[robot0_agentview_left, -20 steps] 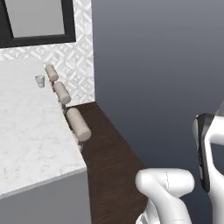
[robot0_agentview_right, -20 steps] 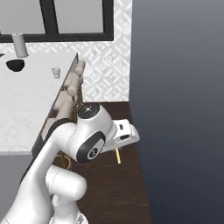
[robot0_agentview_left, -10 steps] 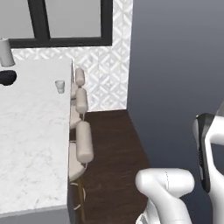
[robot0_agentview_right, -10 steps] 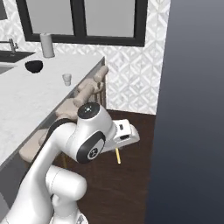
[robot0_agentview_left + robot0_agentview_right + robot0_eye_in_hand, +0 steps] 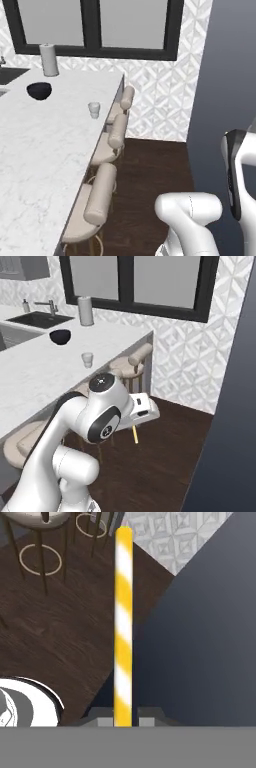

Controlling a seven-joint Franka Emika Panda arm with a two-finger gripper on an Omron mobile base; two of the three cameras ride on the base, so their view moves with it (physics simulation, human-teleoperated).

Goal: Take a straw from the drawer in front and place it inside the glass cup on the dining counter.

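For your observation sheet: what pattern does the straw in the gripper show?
The straw has yellow and white spiral stripes, clearest in the hand view.

Robot arm [image 5: 100,421]: glossy white rounded link shells joined by dark grey to black bands at the joints. The large joint housing carries a round dark cap with a small pale mark at its centre, and a second dark disc sits on top. The hand [image 5: 142,408] is a white boxy block with a dark side panel. The finger tips [image 5: 150,714] are small, dark grey and squared.
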